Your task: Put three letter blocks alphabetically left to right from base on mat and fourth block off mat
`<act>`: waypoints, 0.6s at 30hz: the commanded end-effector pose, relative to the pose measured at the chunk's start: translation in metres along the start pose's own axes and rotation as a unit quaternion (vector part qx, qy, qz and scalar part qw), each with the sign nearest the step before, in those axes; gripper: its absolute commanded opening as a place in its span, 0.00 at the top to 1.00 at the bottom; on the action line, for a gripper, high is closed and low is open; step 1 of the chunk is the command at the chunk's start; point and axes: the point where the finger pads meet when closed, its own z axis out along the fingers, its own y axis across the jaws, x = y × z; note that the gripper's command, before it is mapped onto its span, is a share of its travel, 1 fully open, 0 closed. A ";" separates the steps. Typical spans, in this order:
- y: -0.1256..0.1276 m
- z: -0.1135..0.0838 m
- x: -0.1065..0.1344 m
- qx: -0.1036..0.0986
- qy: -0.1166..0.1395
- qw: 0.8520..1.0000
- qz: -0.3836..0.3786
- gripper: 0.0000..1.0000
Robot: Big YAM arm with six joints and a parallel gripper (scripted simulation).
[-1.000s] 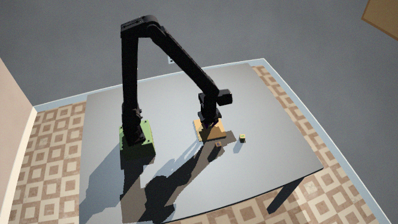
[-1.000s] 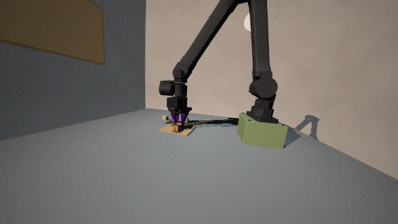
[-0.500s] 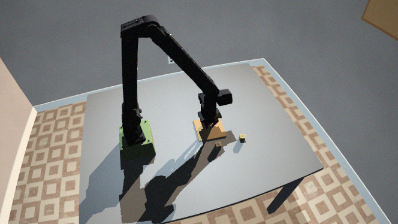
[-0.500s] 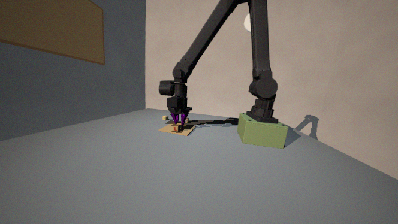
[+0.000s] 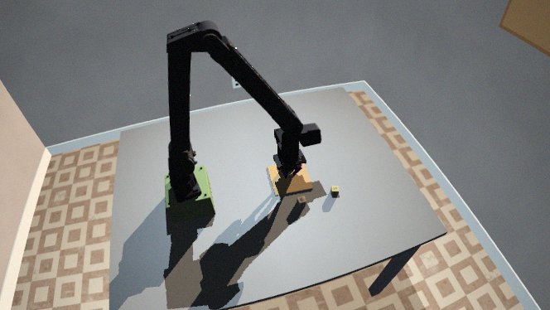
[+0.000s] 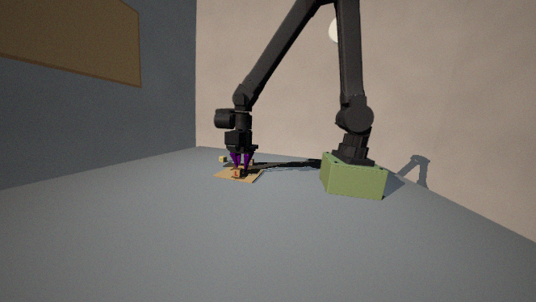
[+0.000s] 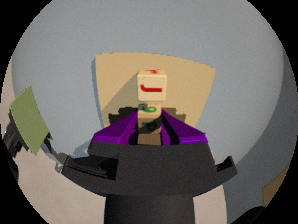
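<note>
Step in hand: green-marked block [image 7: 149,122] apparently being set beside red-letter block [image 6: 236,173] [image 7: 151,87] on tan mat [image 5: 272,174] [image 6: 251,179] [image 7: 200,75], tbh
End effector [image 5: 292,172] [image 6: 241,169] [image 7: 149,113]: closed on the green-marked block, it seems
Next move: alignment to be checked, then gentle release
Blue-letter block [image 5: 301,200]: off mat, shadowed
Outer green-letter block [image 5: 335,190] [image 6: 222,159]: off mat, pale, sunlit
Looks: pale cubes, crisp red letter

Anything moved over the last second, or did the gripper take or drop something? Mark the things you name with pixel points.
Nothing visibly changed. The arm [image 5: 258,80] [image 6: 278,50], gripper [image 5: 292,174] [image 6: 241,169] [image 7: 149,113], mat [image 5: 300,185] [image 6: 224,175] [image 7: 117,70], L block [image 6: 236,173] [image 7: 151,89] and both blocks off the mat [image 5: 301,199] look as they were.
</note>
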 end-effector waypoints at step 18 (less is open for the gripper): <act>-0.032 -0.011 -0.003 0.032 -0.002 0.999 0.001 0.80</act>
